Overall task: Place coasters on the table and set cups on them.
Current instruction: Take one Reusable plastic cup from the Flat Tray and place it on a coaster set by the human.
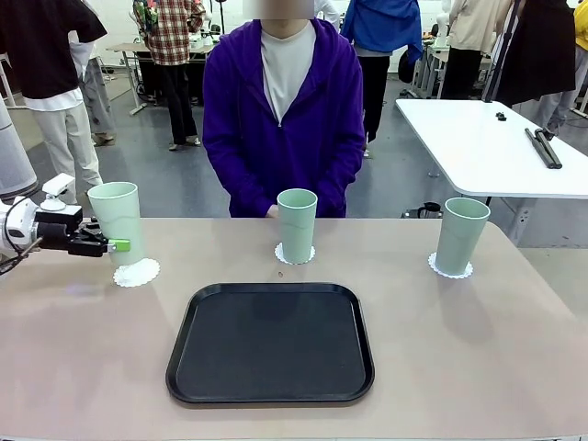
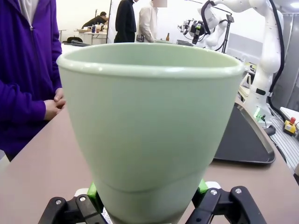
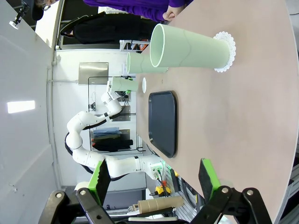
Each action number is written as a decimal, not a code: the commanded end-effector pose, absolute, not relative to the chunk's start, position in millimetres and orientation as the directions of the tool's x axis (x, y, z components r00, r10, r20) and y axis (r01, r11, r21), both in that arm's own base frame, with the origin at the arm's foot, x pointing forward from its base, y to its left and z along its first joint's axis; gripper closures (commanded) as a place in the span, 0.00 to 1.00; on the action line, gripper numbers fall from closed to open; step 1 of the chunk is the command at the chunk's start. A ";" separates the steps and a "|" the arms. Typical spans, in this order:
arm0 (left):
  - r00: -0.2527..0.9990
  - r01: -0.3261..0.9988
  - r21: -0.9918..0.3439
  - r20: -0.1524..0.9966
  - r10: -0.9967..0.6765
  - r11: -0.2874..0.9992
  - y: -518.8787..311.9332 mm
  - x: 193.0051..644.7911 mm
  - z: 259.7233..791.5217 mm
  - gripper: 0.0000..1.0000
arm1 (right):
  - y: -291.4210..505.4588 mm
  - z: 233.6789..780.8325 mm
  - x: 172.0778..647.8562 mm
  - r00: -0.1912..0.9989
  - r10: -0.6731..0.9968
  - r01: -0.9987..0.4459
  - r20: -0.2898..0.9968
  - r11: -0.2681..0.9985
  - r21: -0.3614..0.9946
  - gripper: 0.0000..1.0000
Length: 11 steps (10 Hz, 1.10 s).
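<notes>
Left gripper (image 1: pixel 118 245) is clamped on the left cup (image 1: pixel 117 223), held just above its coaster (image 1: pixel 136 272) on the table (image 1: pixel 478 349). Middle cup (image 1: pixel 297 225) and right cup (image 1: pixel 461 235) stand on coasters. Right gripper (image 3: pixel 152 173) is wide apart, holding nothing. The tray (image 1: pixel 271 343) lies nearer.

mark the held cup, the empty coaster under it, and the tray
left cup (image 1: pixel 116 220), front view, mid wall
left coaster (image 1: pixel 138 273), front view, lacy right part
black tray (image 1: pixel 270 344), front view, bare floor
</notes>
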<state>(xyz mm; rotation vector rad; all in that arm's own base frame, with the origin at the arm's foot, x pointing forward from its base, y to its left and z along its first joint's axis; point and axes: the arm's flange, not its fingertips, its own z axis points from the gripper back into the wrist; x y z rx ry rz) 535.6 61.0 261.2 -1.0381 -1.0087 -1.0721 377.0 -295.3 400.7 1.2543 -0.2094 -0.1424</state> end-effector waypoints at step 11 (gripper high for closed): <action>0.112 0.993 -0.104 0.981 -0.156 0.060 60.2 550.2 228.3 0.17 | -294.9 401.5 376.8 0.971 -0.223 -0.009 0.082 0.312 0.950 0.00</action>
